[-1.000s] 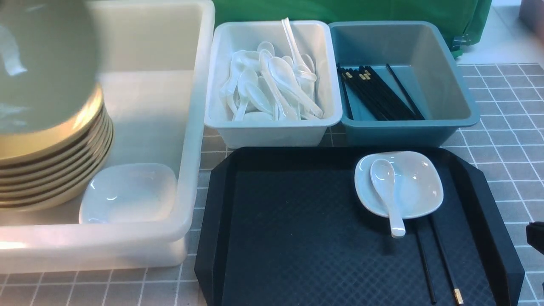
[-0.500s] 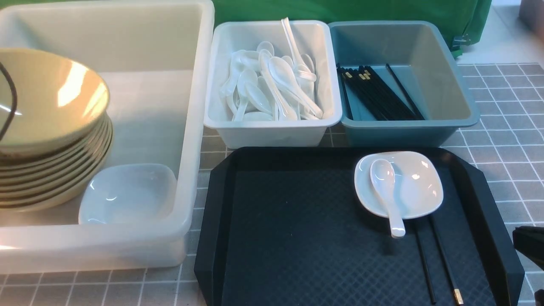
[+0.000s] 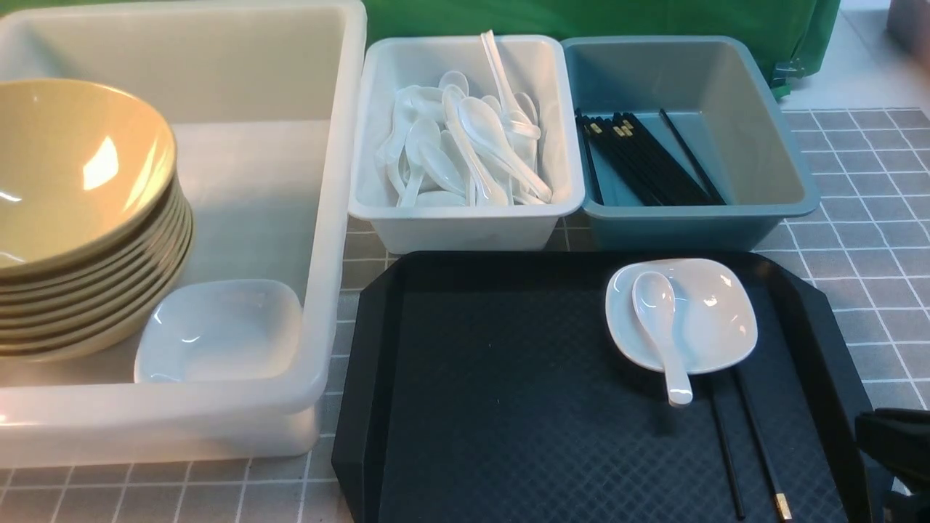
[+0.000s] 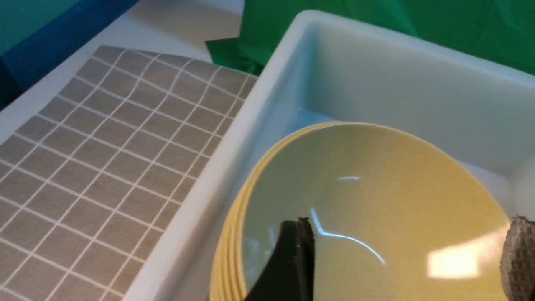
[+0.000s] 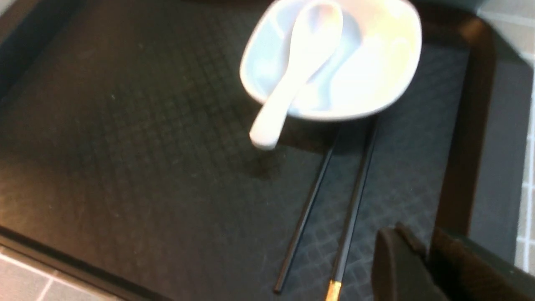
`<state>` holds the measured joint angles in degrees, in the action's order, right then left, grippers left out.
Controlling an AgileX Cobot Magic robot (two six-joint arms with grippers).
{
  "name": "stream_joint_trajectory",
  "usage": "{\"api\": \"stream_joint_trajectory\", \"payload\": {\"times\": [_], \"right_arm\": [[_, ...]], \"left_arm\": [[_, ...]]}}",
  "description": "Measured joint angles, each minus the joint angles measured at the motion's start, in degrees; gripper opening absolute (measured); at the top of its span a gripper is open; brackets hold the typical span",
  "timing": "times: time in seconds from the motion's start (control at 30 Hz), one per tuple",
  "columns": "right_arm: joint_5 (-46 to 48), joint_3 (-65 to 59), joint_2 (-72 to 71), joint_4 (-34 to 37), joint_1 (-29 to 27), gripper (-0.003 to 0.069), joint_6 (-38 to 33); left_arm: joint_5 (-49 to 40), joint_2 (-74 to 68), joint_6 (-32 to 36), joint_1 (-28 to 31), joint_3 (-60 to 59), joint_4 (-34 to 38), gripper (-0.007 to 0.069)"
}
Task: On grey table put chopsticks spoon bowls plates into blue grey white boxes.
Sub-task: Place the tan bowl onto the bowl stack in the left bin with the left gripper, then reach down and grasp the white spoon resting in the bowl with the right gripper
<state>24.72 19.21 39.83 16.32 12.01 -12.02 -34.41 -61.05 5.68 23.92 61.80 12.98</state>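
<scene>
A stack of tan bowls stands in the large white tub, next to a white plate. My left gripper is open and empty over the top bowl; it does not show in the front view. On the black tray a second white plate holds a white spoon, and two black chopsticks lie just nearer. My right gripper is partly open and empty, above the tray's near right corner, beside the chopsticks' gold-banded end.
The small white bin holds several spoons. The blue-grey bin holds several chopsticks. Both stand behind the tray on the grey table. Green cloth hangs at the back.
The top bowl has come down from the blurred raised position onto the stack, and the left gripper has let go. The right gripper has moved in from the right edge towards the tray.
</scene>
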Motion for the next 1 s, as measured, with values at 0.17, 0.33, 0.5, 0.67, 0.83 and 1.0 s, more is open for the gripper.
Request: {"api": "stream_joint_trajectory", "payload": {"times": [0.17, 0.33, 0.5, 0.67, 0.83, 1.0], "right_arm": [[-0.1, 1.7, 4.0, 0.3, 0.0, 0.0219, 0.2], [1.6, 3.9, 6.6, 1.1, 0.0, 0.0242, 0.1], [6.8, 9.8, 12.3, 3.7, 0.0, 0.0246, -3.2], [6.0, 17.1, 22.9, 4.5, 0.0, 0.0247, -3.9], [3.8, 24.2, 37.7, 10.4, 0.2, 0.0247, -6.0], [4.6, 32.2, 52.3, 12.8, 1.5, 0.0277, -7.7]], "left_arm": [[6.1, -4.1, 2.7, -4.0, -5.4, 0.8, 0.0281], [9.4, -11.2, 3.0, -5.2, -9.3, 0.0, 0.0041], [7.1, -8.9, 3.6, -10.0, -7.3, 2.4, -0.0009], [7.1, 0.4, 7.1, -21.5, -5.9, 3.7, -0.0010], [5.6, 8.4, 11.1, -33.9, -10.7, 3.6, -0.0010], [3.3, 17.4, 12.1, -40.9, -20.9, 1.5, -0.0008]]}}
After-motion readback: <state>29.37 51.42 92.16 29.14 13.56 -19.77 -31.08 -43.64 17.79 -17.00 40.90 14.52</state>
